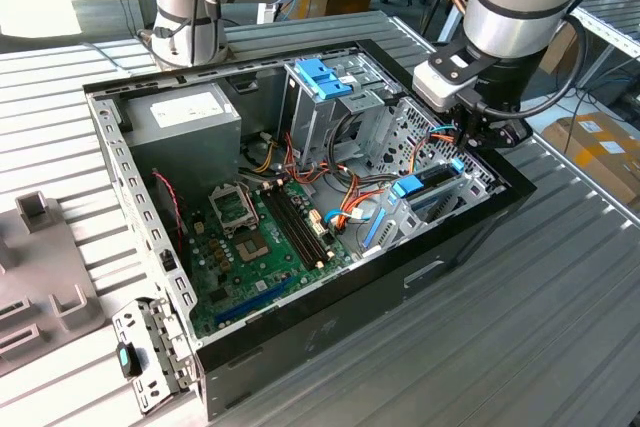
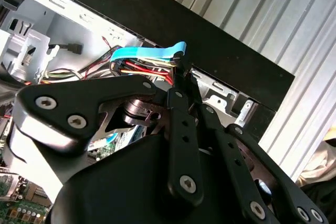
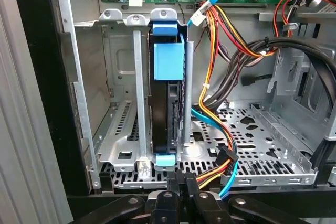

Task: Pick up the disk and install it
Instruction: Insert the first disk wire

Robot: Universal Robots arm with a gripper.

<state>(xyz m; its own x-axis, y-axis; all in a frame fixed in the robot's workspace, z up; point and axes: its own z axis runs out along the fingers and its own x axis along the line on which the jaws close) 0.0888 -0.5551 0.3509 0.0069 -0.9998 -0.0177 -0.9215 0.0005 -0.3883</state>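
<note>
In the exterior view, the gripper [image 1: 468,143] is seen low over the open computer case [image 1: 420,277], beside the disk [image 1: 430,183] seated on edge in its bay. In the first wrist view, the fingers [image 3: 176,186] are closed together, most likely holding something thin, just by the disk's [image 3: 167,85] blue rail end

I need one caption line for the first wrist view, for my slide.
Disk with blue rails standing edge-on in the metal drive bay, the gripper just at its end.
</note>
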